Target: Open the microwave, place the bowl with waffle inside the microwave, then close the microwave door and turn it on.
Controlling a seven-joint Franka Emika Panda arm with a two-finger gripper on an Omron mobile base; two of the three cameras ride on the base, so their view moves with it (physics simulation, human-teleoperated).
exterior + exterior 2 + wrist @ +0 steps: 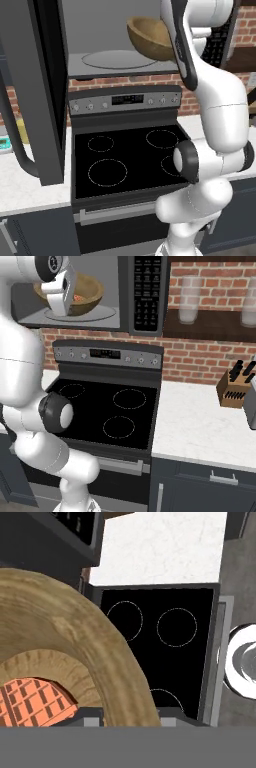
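The microwave [100,25] hangs above the stove with its light grey cavity exposed. The microwave door [42,90] is swung wide open to the left, its curved bar handle [15,145] toward me. The brown wooden bowl [150,36] is tilted at the right front of the cavity, just over the glass turntable [112,59]; whether it touches, I cannot tell. My gripper [63,305] is shut on the bowl's [87,290] near rim. The orange waffle [77,298] lies inside. In the hand view the bowl [75,637] and waffle [32,702] are close up at my gripper [127,719].
The black four-burner stove [125,160] lies directly below. The keypad [146,291] sits right of the cavity. A knife block [232,388] stands on the white counter [200,426], and glass jars [189,301] on a shelf above it.
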